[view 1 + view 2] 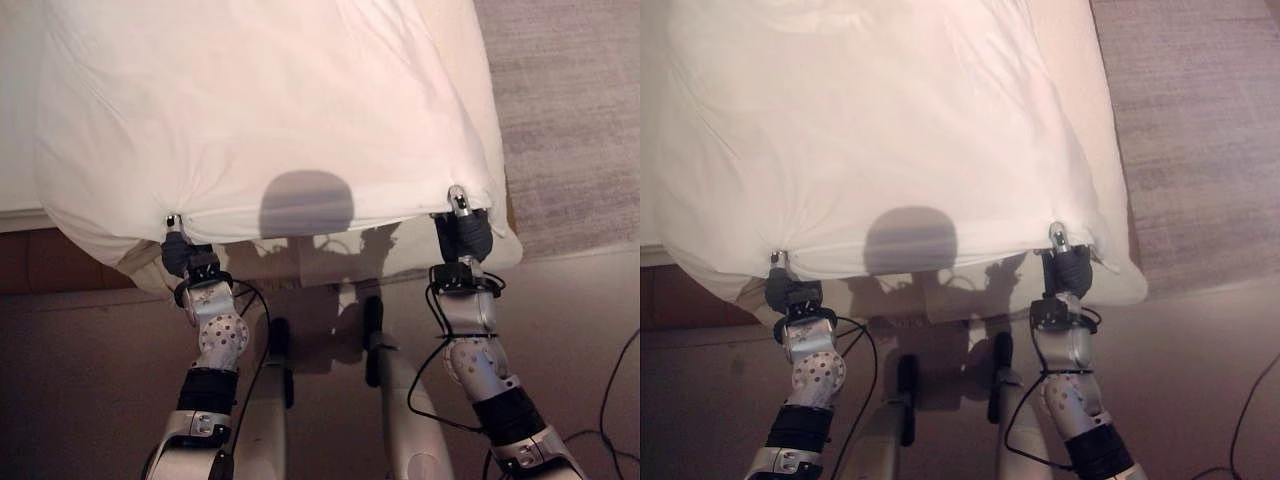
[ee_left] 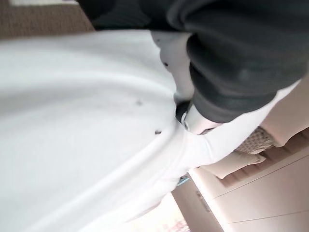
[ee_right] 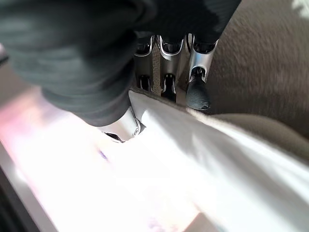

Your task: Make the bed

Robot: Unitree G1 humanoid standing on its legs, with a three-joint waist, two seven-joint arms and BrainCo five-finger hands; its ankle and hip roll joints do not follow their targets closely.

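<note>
The big white blanket (image 1: pixel 270 110) lies spread over the bed (image 1: pixel 450 255), its near edge hanging toward the robot. The left robot hand (image 1: pixel 176 245) pinches that edge near the left corner, and the right robot hand (image 1: pixel 460 228) pinches it near the right corner. The blanket looks soft, light and floppy, so holding it by the corners seems best.

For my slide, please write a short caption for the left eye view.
Both hands, left hand and right hand, pinch the near edge of the white duvet on the bed.
</note>
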